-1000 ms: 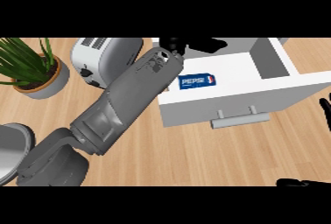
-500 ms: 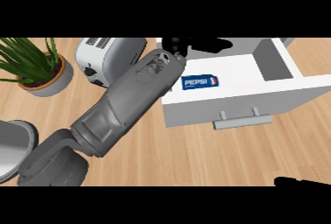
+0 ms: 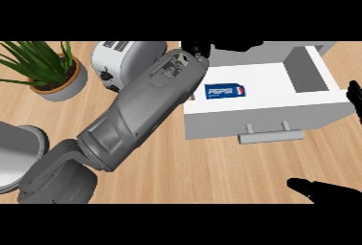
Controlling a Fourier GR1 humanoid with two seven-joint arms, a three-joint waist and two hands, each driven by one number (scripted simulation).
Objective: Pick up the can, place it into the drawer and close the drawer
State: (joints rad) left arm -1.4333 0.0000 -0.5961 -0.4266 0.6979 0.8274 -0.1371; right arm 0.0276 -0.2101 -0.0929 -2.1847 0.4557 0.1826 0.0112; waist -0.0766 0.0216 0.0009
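Little is seen to have changed over the last second: the can (image 3: pixel 226 91) is found in the same spot as before, lying on its side on the floor of the open drawer (image 3: pixel 311 112), towards its left half, with the blue label turned upward. The left hand (image 3: pixel 239 46) has been carried only slightly to the right and is held over the far edge of the drawer, apart from the can; it is cut off at the top of the view, so whether it is spread or pressed together cannot be told. The right hand (image 3: pixel 326 192) is seen at the near right, edged slightly farther than before, with straight fingers (image 3: pixel 354 98) raised at the right edge and nothing held. The placing is judged done and the can released, so only the closing of the drawer is left. The drawer is a white, flat-walled box with a smooth matt finish, and a pale bar handle (image 3: pixel 272 137) is fixed on its near face. The can is a short, smooth cylinder. The bench (image 3: pixel 212 172) is shown in light wood with a fine grain. At the far left a rounded, glossy white toaster (image 3: pixel 124 60) and a spiky green plant (image 3: pixel 39 57) in a grey pot are placed.
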